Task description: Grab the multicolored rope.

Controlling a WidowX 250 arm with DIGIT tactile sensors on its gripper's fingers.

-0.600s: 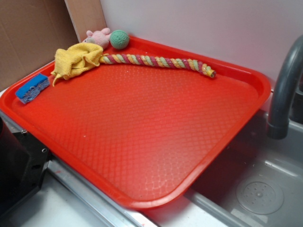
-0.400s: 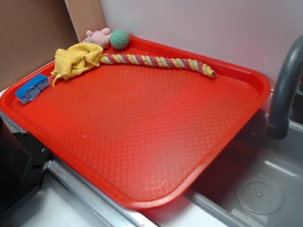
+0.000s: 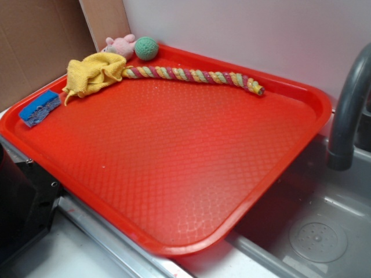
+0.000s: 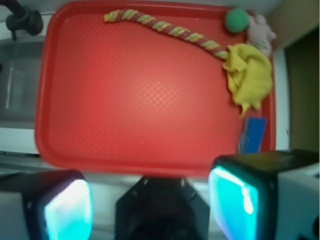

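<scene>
Multicolored rope (image 3: 193,75) lies along the red tray's (image 3: 174,243) upper edge, one end touching the yellow cloth (image 3: 95,72); the fingers (image 4: 67,210) stand spread wide, empty.

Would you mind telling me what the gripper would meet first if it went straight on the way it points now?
Probably the bare near part of the red tray; the open gripper looks aimed there, though depth is unclear.

Plain white wall (image 3: 243,29) behind my workspace, brown cardboard panel (image 3: 40,40) at the back left corner, grey metal sink (image 3: 313,220) to the right, dark curved faucet (image 3: 348,110) over it, soft even light
</scene>
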